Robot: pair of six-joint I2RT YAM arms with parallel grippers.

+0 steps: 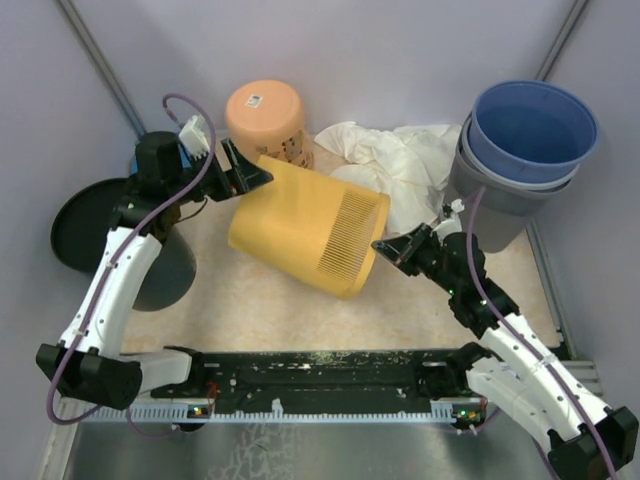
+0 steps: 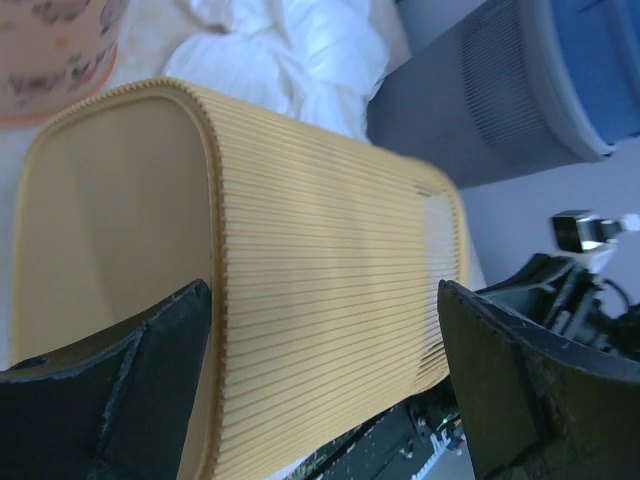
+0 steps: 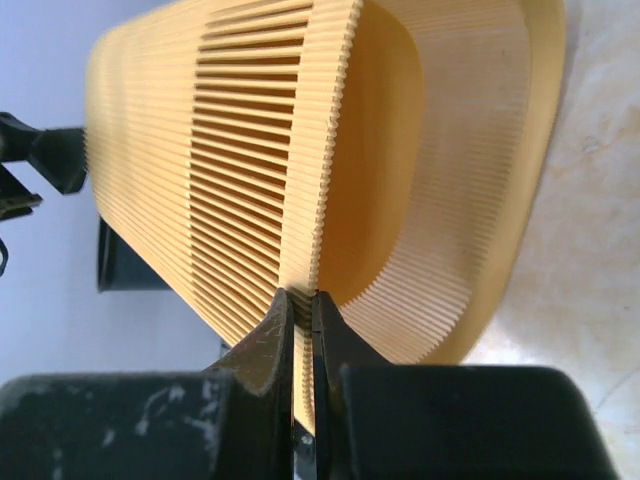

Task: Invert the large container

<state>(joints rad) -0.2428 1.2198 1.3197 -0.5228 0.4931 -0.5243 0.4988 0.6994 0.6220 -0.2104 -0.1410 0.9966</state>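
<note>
You are partway through: the yellow ribbed bin point(image 1: 305, 225) is held up tilted on its side over mid-table point(image 1: 260, 310), not yet inverted. Your right gripper point(image 3: 300, 300) is pinching the bin's rim wall, jaws nearly together. Your left gripper point(image 1: 245, 168) is braced wide open against the closed base end.

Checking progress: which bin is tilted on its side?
The yellow ribbed bin in the middle, tipped over; the peach tub sits bottom-up, the blue bucket and grey bin stand upright.

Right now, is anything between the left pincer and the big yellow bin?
Nothing visible. The open left pincer sits at the closed end of the yellow bin, whose rim the right pincer is shut on.
</note>
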